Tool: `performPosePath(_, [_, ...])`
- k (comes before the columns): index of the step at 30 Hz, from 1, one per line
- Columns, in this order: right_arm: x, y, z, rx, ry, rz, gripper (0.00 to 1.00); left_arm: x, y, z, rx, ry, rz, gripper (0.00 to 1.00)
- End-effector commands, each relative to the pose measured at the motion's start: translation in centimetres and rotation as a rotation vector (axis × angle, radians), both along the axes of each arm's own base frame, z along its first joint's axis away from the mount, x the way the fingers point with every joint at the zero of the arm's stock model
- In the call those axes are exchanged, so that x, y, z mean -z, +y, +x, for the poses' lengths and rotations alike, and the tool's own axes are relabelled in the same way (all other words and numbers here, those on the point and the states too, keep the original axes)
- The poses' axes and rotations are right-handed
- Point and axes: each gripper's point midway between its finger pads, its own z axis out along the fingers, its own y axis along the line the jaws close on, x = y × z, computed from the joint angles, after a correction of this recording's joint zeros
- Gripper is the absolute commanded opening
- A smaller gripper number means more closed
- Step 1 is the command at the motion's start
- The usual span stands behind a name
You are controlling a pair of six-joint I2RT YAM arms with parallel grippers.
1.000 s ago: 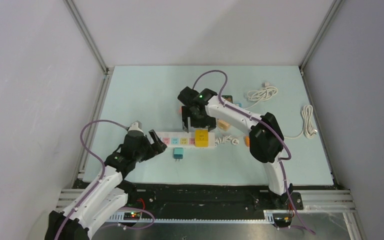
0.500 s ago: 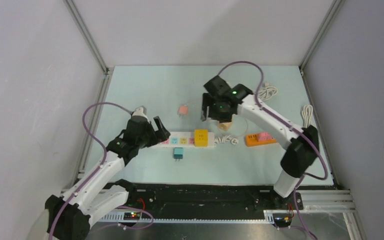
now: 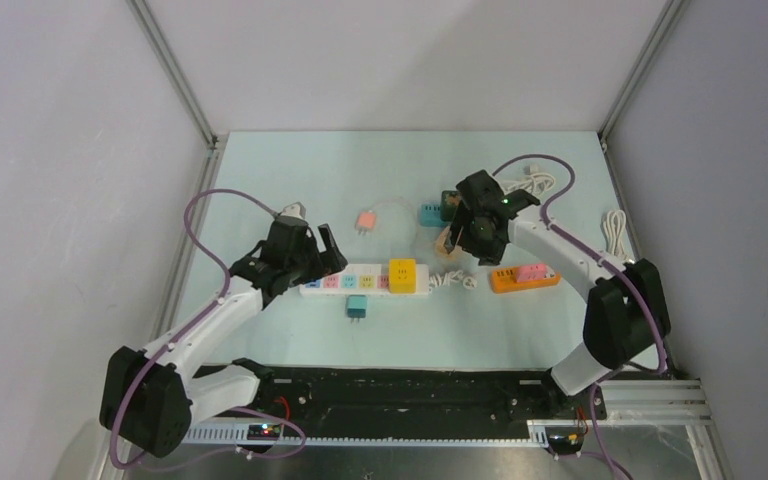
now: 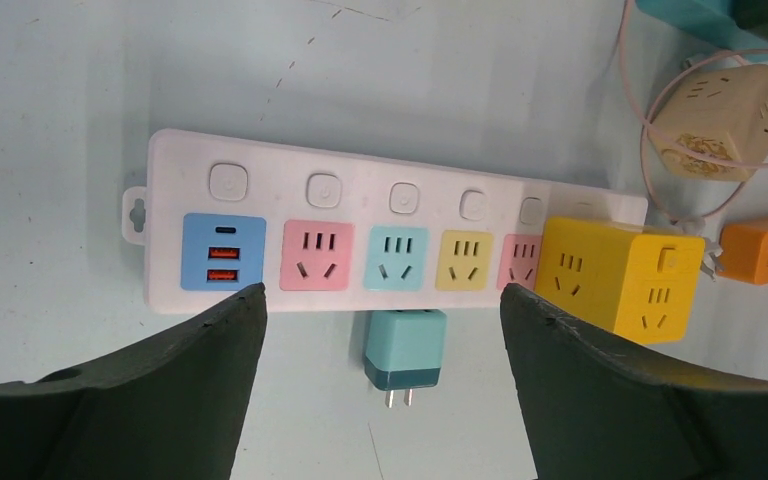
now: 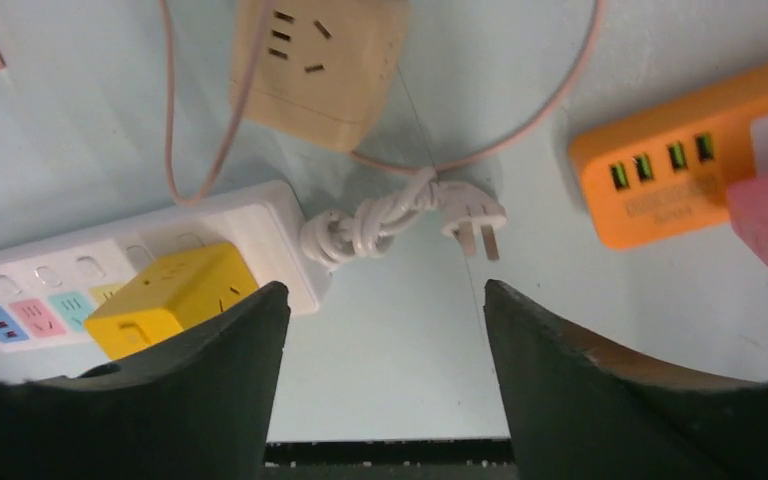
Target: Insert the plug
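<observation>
Top cam looks down on the whole table (image 3: 280,170) from behind my bases. Both wrist cams look down close, sharing the power strip (image 4: 360,190)

We are seeing bright, even, diffuse light falling from overhead on the pale table (image 3: 260,180), leaving only faint, soft shadows. In both wrist views the dark fingers (image 4: 110,400) (image 5: 120,400) at six o'clock are looking slightly soft-focused.

No readable text is showing in any view. The orange USB block (image 5: 660,170) is carrying a faint line of print under its ports and a white patch at its right end, both too blurred to read. The white power strip (image 4: 360,170) is giving no legible marking either.
</observation>
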Motion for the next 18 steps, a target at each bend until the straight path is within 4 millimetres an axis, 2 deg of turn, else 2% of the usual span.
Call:
performPosePath(1, [1.6, 1.9, 3.3, 0.077, -0.067, 0.028, 0.81, -1.9, -0.6, 1.0, 0.024, -0.063, -0.013, 0.90])
performPosePath(7, [5.1, 3.3, 6.2, 0.160, -0.040, 0.103, 0.81, -1.7, -0.4, 0.5, 0.026, -0.067, -0.011, 0.90])
performPosePath(11, [5.8, 3.6, 7.8, 0.207, -0.065, 0.116, 0.82, -1.7, -0.2, 0.3, 0.027, -0.074, -0.009, 0.90])
performPosePath(18, [6.6, 2.8, 8.5, 0.251, -0.056, 0.055, 0.84, -1.5, -0.2, 0.1, 0.024, -0.070, -0.012, 0.90])
